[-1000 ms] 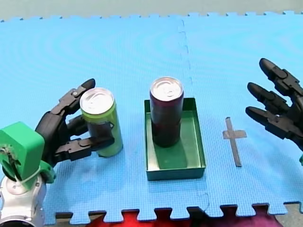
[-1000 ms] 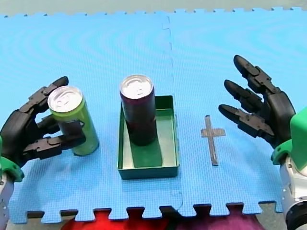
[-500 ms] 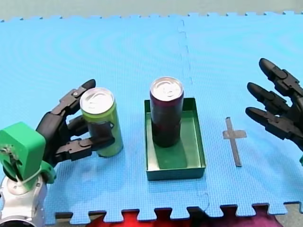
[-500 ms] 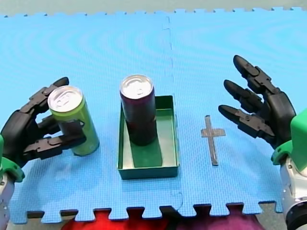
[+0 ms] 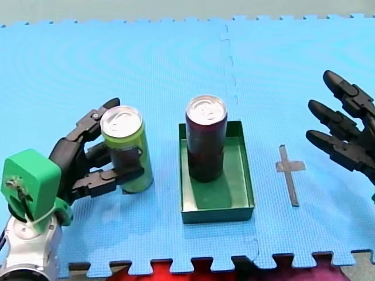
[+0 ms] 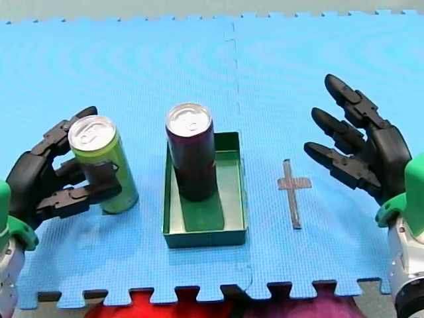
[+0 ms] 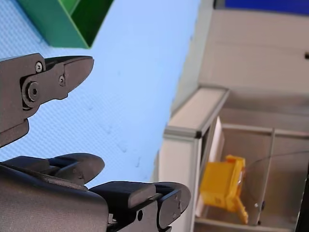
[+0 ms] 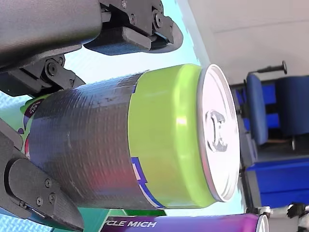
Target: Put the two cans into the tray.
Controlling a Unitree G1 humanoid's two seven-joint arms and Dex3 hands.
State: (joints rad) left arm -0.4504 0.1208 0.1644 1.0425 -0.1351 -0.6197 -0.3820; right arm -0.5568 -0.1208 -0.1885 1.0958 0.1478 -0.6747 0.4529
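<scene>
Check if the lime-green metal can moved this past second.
Yes, slightly: the lime-green metal can in the left hand edged toward the green rectangular tray; right hand sits beyond it.

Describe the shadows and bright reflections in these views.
First head view: the purple can throws a shadow across the tray floor toward its near wall. Second wrist view: the green can, gripped by the left hand, has a gleaming lid. The empty right hand is right of the tray.
</scene>
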